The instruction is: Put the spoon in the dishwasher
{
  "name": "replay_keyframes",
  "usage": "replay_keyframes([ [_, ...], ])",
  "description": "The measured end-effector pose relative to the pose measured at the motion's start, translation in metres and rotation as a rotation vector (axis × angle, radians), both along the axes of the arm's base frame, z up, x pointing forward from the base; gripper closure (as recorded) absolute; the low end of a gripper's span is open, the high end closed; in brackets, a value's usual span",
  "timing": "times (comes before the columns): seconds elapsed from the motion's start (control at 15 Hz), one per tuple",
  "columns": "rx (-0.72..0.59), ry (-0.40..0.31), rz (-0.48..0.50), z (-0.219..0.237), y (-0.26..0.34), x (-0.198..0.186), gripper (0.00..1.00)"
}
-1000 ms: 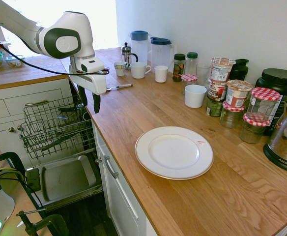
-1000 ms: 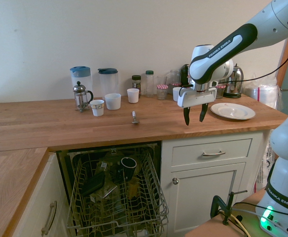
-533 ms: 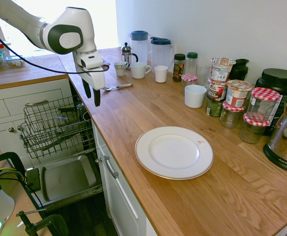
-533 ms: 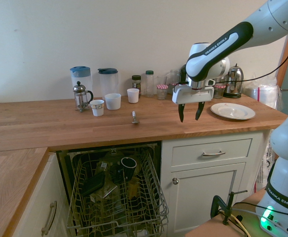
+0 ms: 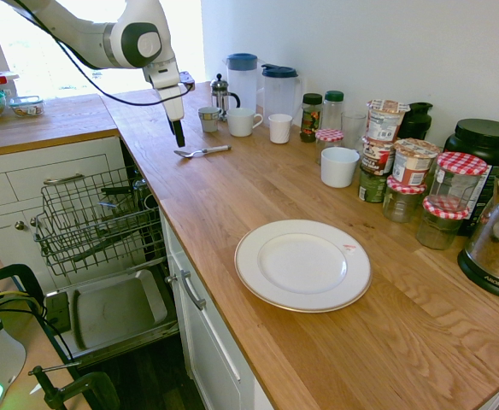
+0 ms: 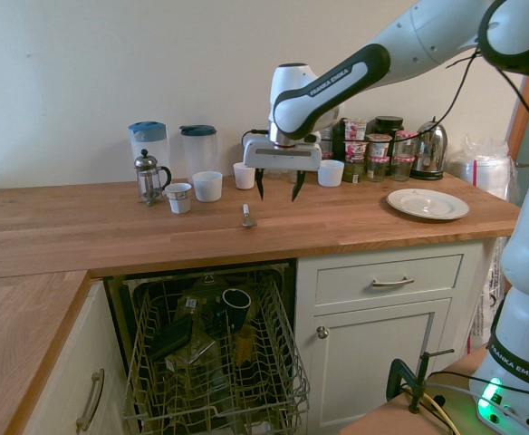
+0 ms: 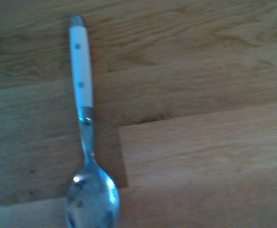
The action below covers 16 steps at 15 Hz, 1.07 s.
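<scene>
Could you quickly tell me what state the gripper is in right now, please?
Gripper: jaws open, holding nothing, above the spoon on the countertop.

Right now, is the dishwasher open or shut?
Open. The dishwasher has its door dropped down and its wire rack pulled out. The spoon lies on the counter.

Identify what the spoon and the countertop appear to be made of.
Spoon: shiny metal bowl and neck with reflections; the handle is white with two small rivets, probably plastic. Countertop: wood, judging by visible grain and joined staves, matte finish.
</scene>
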State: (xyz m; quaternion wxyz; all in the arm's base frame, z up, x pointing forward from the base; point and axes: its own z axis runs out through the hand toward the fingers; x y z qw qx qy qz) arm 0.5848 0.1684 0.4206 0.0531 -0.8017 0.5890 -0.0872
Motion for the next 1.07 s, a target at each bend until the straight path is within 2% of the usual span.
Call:
replay_keyframes([
  [0.33,-0.023,0.019,-0.036,-0.023,0.037,0.070,0.00],
  [0.53,-0.031,0.037,-0.050,-0.044,0.042,0.097,0.00],
  [0.8,-0.032,0.058,-0.064,-0.068,0.041,0.111,0.00],
  [1.07,-0.023,0.067,-0.071,-0.072,0.041,0.111,0.00],
])
